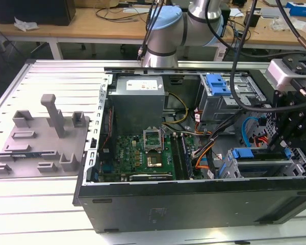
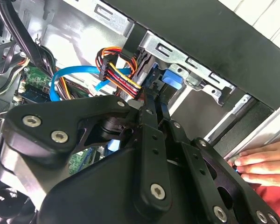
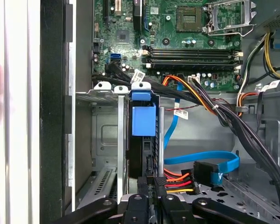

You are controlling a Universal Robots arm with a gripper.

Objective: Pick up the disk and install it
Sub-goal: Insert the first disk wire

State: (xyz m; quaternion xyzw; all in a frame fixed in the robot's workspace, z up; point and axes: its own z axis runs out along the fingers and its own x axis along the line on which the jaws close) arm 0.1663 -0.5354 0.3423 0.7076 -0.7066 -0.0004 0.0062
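Blue-framed, the disk (image 3: 142, 122) stands on edge in the drive cage (image 3: 102, 135). Your gripper (image 3: 152, 183) sits at its near end, jaws drawn together; whether they pinch the frame I can't tell. Push skewed and it could jam on the rails. Power leads (image 3: 177, 179) just beside could snag, and a hand (image 2: 263, 161) rests at the case's edge, near the arm.
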